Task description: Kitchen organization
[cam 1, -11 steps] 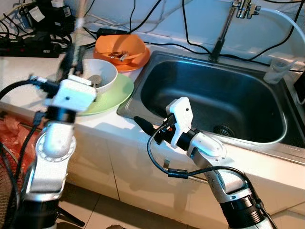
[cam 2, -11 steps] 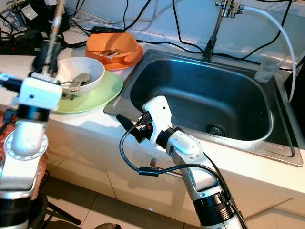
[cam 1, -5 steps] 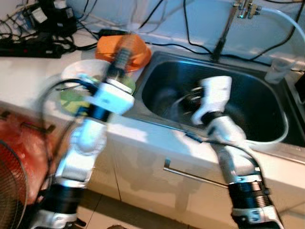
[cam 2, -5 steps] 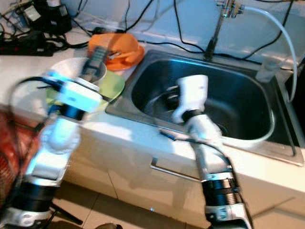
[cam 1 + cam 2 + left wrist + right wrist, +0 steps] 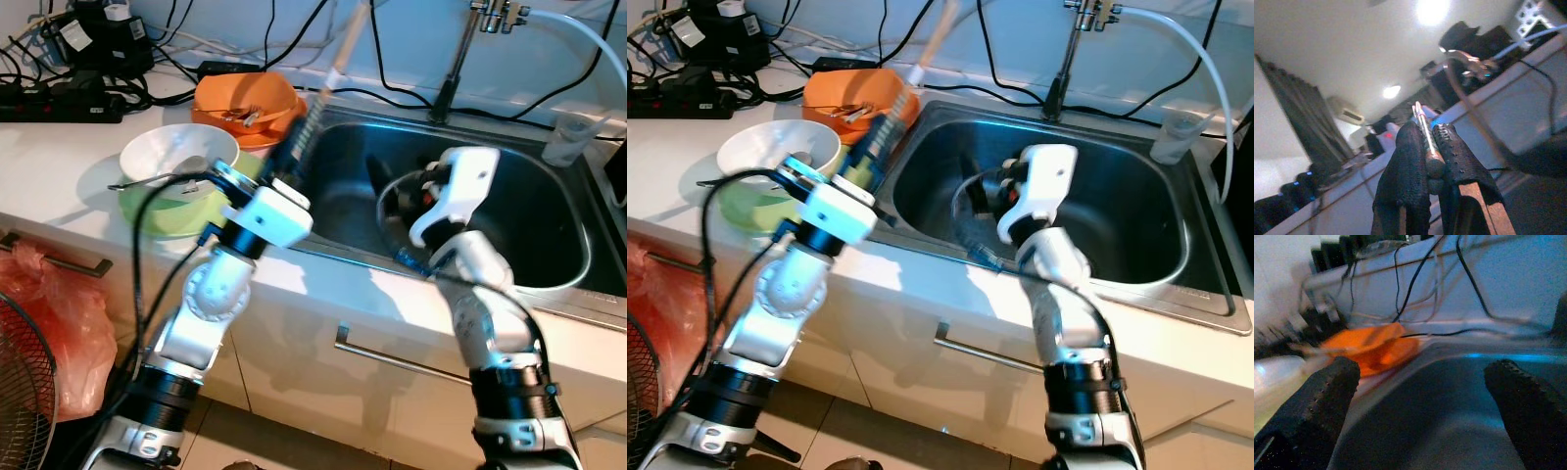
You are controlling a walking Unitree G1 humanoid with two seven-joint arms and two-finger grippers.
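Chopstick [image 5: 338, 61] clamped upright-tilted in left pincer [image 5: 1425, 161], raised above sink [image 5: 549, 176] edge beside orange bowl [image 5: 247, 95]. Right pincer [image 5: 1420, 396] spread wide apart, hovering over the sink basin.

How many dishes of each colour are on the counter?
Orange dishes: 2 (a bowl on a plate)
White bowl: 1
Green plate: 1
Total: 4
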